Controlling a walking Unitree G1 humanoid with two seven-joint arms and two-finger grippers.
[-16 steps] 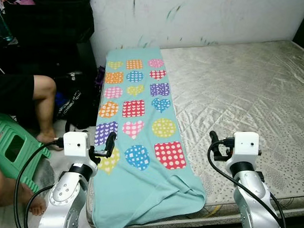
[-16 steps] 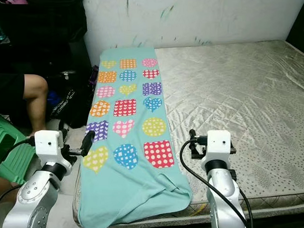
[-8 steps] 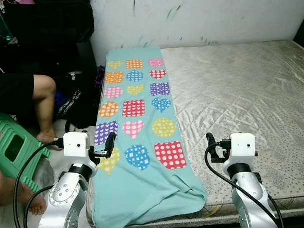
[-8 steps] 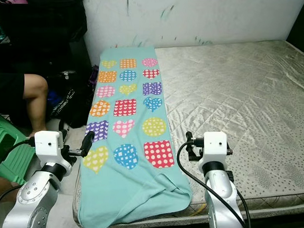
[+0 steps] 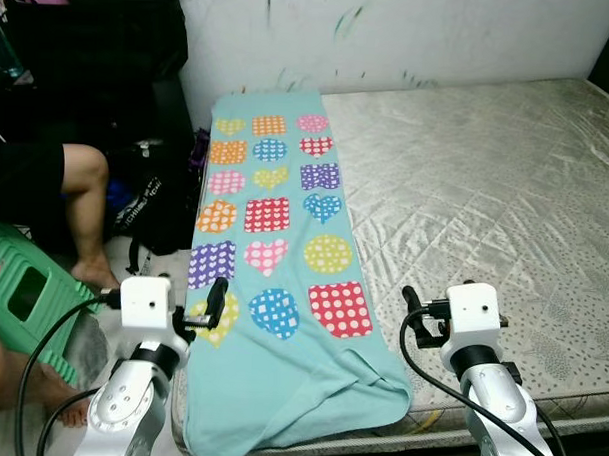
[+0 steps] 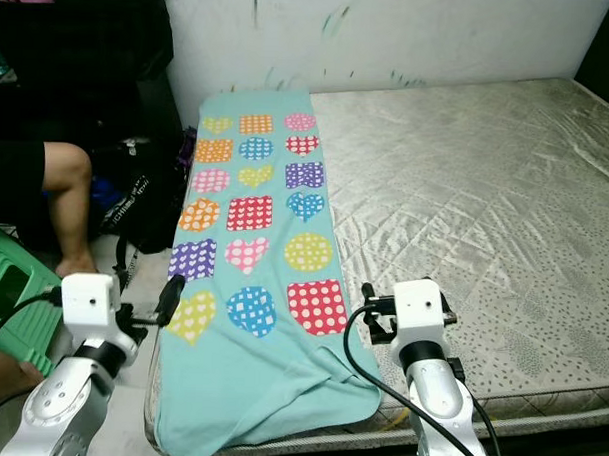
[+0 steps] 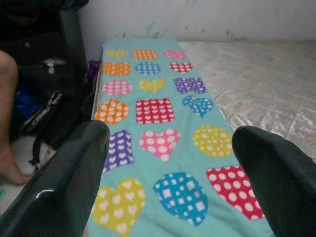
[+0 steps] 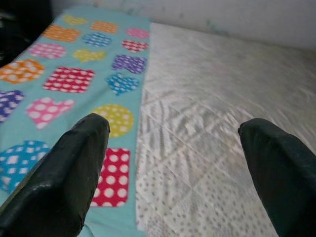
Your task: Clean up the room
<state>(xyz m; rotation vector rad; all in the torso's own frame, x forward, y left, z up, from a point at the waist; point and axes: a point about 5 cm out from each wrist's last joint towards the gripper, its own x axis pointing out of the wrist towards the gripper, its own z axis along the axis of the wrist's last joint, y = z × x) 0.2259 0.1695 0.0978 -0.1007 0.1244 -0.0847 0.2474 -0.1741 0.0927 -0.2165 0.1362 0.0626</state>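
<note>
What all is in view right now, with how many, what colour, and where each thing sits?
blanket: one, turquoise with coloured dotted hearts, squares and circles, laid along the mattress's left side, its near end rumpled at the edge.
mattress: one, silvery beige quilted, running from the blanket to the right.
wall: one, white with scuffs, behind the mattress.
stool: one, green plastic, on the floor at far left.
bag: one, black, on the floor left of the blanket.
person's legs: two bare, beside the stool.
left pincer: one, black, open, over the blanket's near left part.
right pincer: one, black, open, over the mattress just right of the blanket.
</note>
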